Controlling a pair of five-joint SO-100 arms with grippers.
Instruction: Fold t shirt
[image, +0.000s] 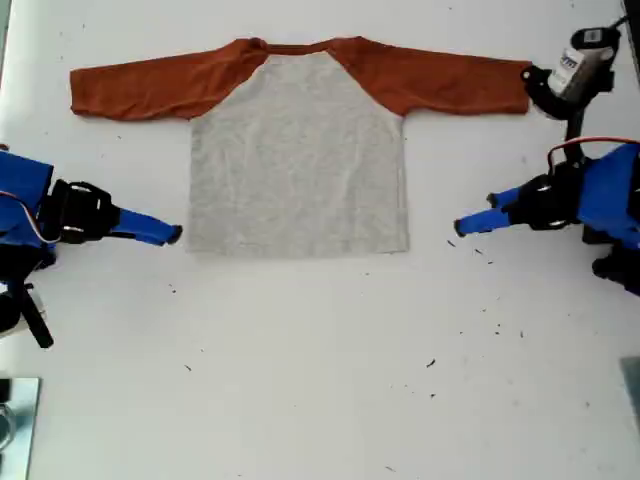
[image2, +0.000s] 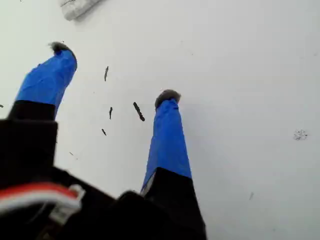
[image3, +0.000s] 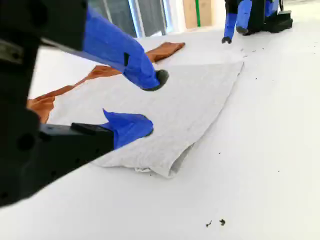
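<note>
T shirt (image: 298, 150) lay flat, sleeves spread | my second gripper (image3: 150, 102) gaped at its hem corner | my first gripper (image2: 112, 72) gaped over bare table (image2: 240, 75), shirt mostly unseen there

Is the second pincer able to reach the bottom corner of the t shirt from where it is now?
Probably yes. My second pincer is open just by the t shirt hem corner, with bare table around and nothing between.
</note>
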